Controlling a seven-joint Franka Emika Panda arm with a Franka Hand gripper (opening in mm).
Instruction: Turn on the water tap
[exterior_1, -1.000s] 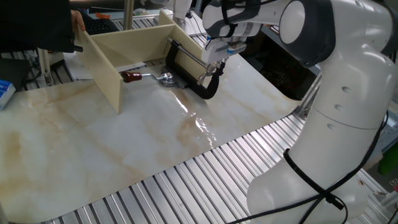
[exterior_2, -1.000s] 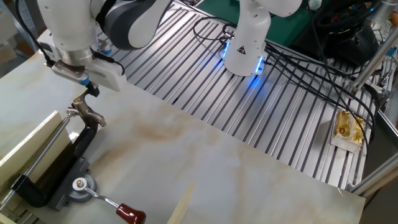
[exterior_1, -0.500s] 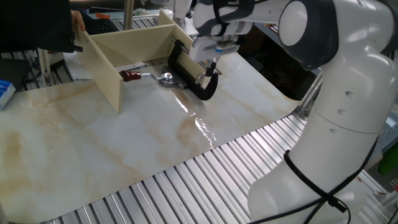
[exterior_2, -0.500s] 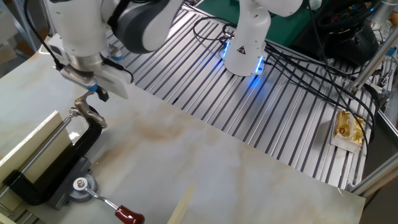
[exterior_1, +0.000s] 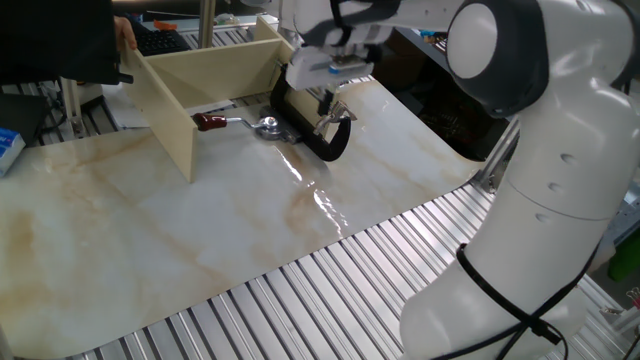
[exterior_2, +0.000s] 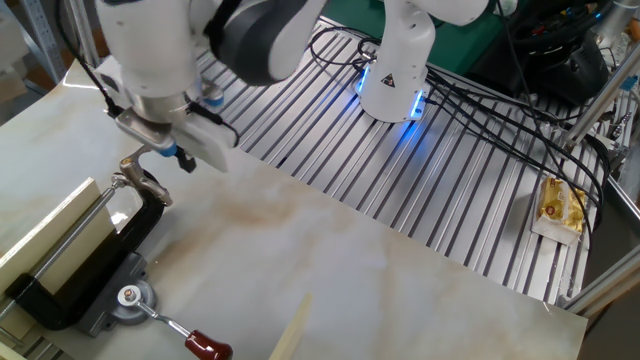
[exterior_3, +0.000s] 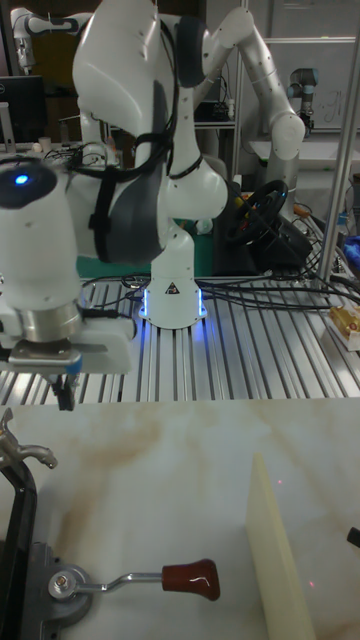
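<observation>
The water tap lies on the marble table: a chrome base with a thin rod ending in a dark red knob. It sits by the black C-clamp. The other fixed view shows the tap's chrome base and red knob at the bottom left. My gripper hangs over the clamp's screw end, above and to one side of the tap and touching nothing. Its fingers look pressed together with nothing between them. The tall fixed view shows the tap well below the gripper.
Beige partition panels stand in an L just behind and beside the knob. One panel edge rises right of the knob. The clamp's chrome screw handle sticks up under the gripper. Ribbed metal rails border the marble top.
The gripper has slid sideways above the clamp's screw end, left in one fixed view and right in the other. The tap has stayed still, but the clamp has tipped slightly.
</observation>
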